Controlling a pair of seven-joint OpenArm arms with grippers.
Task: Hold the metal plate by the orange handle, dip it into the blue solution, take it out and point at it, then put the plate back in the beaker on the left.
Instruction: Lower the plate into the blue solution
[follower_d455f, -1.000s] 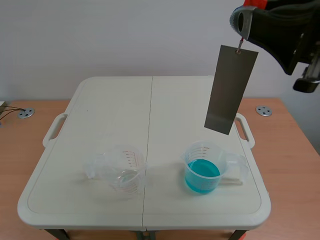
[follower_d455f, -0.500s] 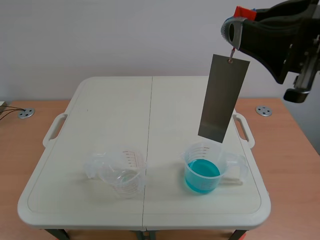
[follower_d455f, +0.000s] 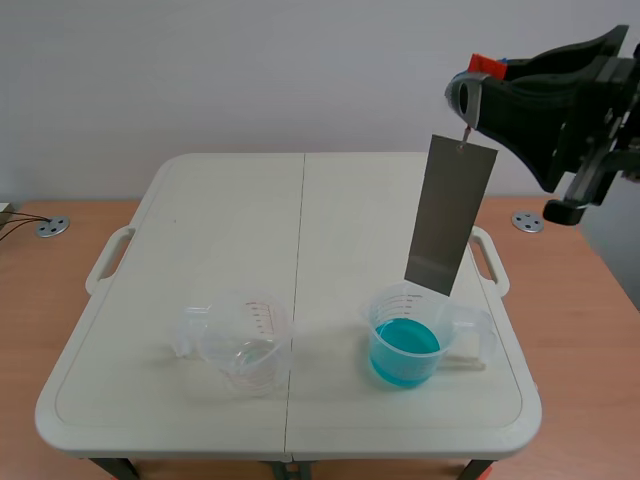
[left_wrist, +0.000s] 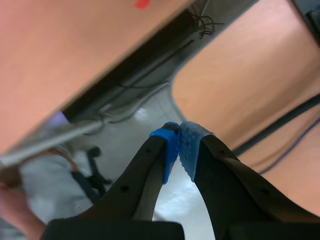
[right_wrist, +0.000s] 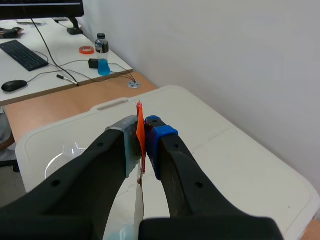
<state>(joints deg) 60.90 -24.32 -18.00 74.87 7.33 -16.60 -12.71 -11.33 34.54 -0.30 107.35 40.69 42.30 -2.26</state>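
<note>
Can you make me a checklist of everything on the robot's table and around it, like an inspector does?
Surface: white folding table, wooden desk showing at both sides.
Job's things: metal plate hangs tilted over the cup of blue liquid, not dipped; empty clear cup to that cup's left.
Clutter: nothing seen.
Hands: right hand shut on the orange handle; left hand shut on nothing, away from the table.
Cables: wires on the far desk; cables beyond the left hand.
Surroundings: keyboard, mouse, bottle, white wall.
</note>
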